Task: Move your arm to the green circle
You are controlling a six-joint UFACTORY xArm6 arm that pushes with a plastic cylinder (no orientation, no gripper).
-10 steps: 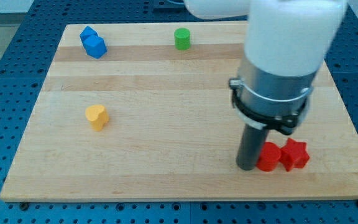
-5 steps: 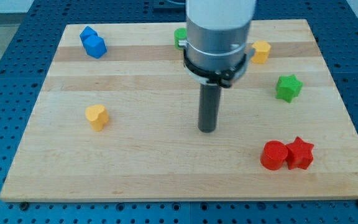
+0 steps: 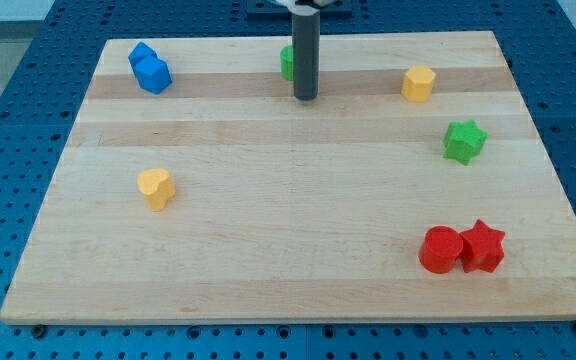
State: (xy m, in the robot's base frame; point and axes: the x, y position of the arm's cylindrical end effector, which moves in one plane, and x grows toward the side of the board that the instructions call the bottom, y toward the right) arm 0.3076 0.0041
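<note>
The green circle (image 3: 286, 62) stands near the view's top middle of the wooden board (image 3: 268, 200), mostly hidden behind my dark rod. My tip (image 3: 305, 97) rests on the board just below and slightly right of the green circle, touching or almost touching it.
A blue block (image 3: 150, 69) sits at the top left. A yellow heart (image 3: 155, 187) lies at the left. A yellow block (image 3: 418, 83) and a green star (image 3: 464, 141) are at the right. A red circle (image 3: 439, 249) and a red star (image 3: 482, 247) touch at the bottom right.
My tip has moved from beside the red circle at the bottom right, up and left across the board, to just below the green circle. The red circle and red star have moved slightly to the right.
</note>
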